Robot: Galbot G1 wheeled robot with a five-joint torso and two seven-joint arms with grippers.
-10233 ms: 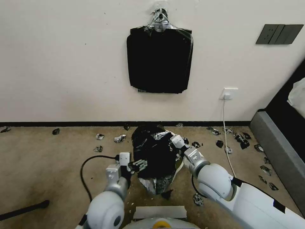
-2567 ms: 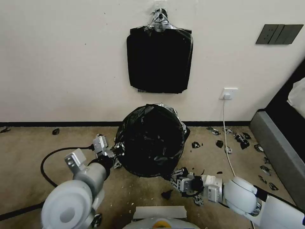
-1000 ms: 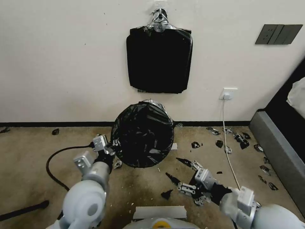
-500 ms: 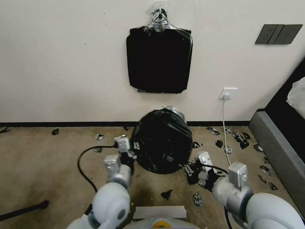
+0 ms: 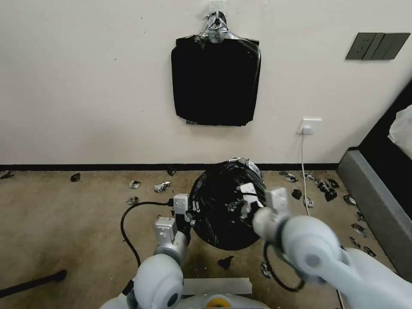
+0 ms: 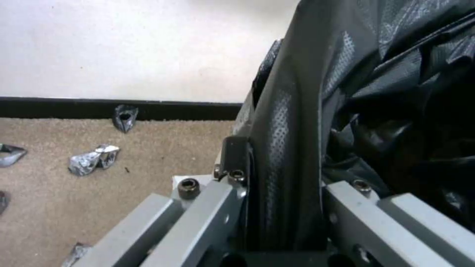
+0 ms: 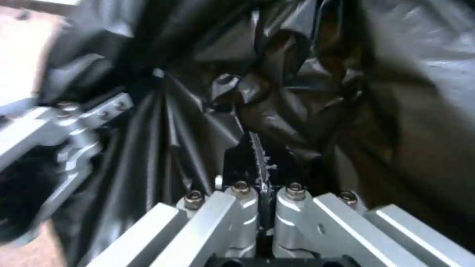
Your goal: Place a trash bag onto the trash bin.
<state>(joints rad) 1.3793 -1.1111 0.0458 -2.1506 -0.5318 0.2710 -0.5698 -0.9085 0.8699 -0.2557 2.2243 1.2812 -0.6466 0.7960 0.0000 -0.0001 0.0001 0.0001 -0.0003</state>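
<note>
Nearest the robot, a strip of pale tape (image 5: 216, 286) lies on the tan carpet (image 5: 64, 223), with a small torn black scrap (image 5: 225, 262) just beyond it. The left gripper (image 5: 191, 211) reaches in from the left and is clamped on a fold at the left edge of the trash bag (image 5: 223, 210); the left wrist view shows a band of black plastic (image 6: 284, 178) pinched between its fingers (image 6: 232, 159). The right gripper (image 5: 240, 201) comes in from the right, its big white arm crossing in front of the bag's right side and hiding it. In the right wrist view its fingers (image 7: 237, 163) are drawn nearly together on a thin crease of the bag (image 7: 297, 111), with the left gripper (image 7: 64, 129) farther off in the same folds. The bag is held as a rounded, crinkled black mass well above the floor between the two grippers; whether the trash bin is under it cannot be told. A black cable (image 5: 128, 223) loops in the air beside the left arm. Beyond, more scraps (image 5: 162, 186) are scattered along the black baseboard (image 5: 86, 167). A white cord (image 5: 305, 171) climbs to a wall socket (image 5: 309, 126), and a flat stack of black bags (image 5: 216, 81) hangs taped on the wall.
</note>
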